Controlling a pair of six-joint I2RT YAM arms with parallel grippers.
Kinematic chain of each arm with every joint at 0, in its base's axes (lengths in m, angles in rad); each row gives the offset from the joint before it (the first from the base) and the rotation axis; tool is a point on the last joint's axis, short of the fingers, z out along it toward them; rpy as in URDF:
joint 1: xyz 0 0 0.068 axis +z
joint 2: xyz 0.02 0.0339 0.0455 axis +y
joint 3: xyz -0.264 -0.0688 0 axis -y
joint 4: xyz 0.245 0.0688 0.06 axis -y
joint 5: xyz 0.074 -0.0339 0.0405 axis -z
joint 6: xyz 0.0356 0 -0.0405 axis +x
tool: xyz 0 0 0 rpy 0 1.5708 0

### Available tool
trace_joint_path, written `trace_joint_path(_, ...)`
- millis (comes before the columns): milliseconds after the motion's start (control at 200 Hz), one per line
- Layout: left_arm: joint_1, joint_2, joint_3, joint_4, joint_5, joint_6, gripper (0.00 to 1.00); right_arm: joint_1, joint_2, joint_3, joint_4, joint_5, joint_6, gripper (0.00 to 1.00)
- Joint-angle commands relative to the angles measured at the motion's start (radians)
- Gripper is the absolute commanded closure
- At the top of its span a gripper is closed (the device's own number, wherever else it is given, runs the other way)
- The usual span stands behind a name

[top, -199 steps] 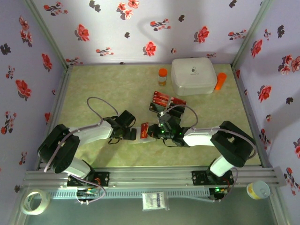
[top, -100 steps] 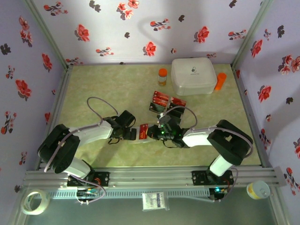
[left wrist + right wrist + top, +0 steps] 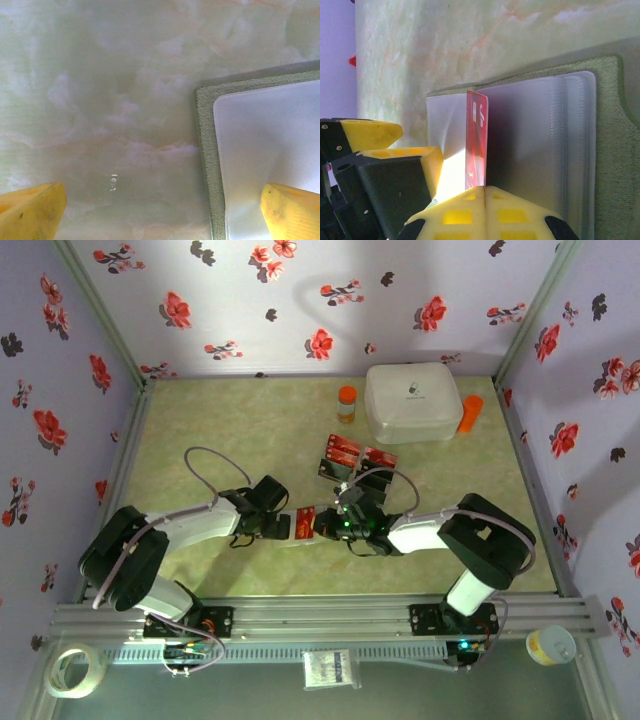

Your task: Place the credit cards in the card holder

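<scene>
The olive-green card holder (image 3: 611,95) lies open on the table, its pale plastic sleeves (image 3: 540,135) facing up. My right gripper (image 3: 484,189) is shut on a red credit card (image 3: 476,135), holding it on edge with its far end at a sleeve. My left gripper (image 3: 161,200) is open, and its right finger (image 3: 292,210) rests on the sleeve near the holder's edge (image 3: 204,150). From above, the left gripper (image 3: 284,526) and right gripper (image 3: 322,523) meet tip to tip around the red card (image 3: 305,516). More red and black cards (image 3: 345,452) lie just behind them.
A large white rounded box (image 3: 413,402) stands at the back, with an orange-capped bottle (image 3: 346,403) to its left and an orange bottle (image 3: 470,412) lying to its right. Flowered walls close in three sides.
My right gripper has barely moved with the red card, still close to the left gripper and the holder. The left arm has stayed put.
</scene>
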Motion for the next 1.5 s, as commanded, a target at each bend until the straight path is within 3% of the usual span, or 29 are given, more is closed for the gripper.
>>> trace_joint_path(0, 0.013, -0.006, -0.022, -0.060, -0.037, -0.012, 0.00, -0.005, 0.017, 0.000, -0.001, -0.015, 0.016, 1.00)
trace_joint_path(1500, 0.018, 0.019, -0.010, -0.046, -0.036, 0.000, 0.00, -0.020, 0.061, 0.119, -0.249, -0.108, -0.072, 1.00)
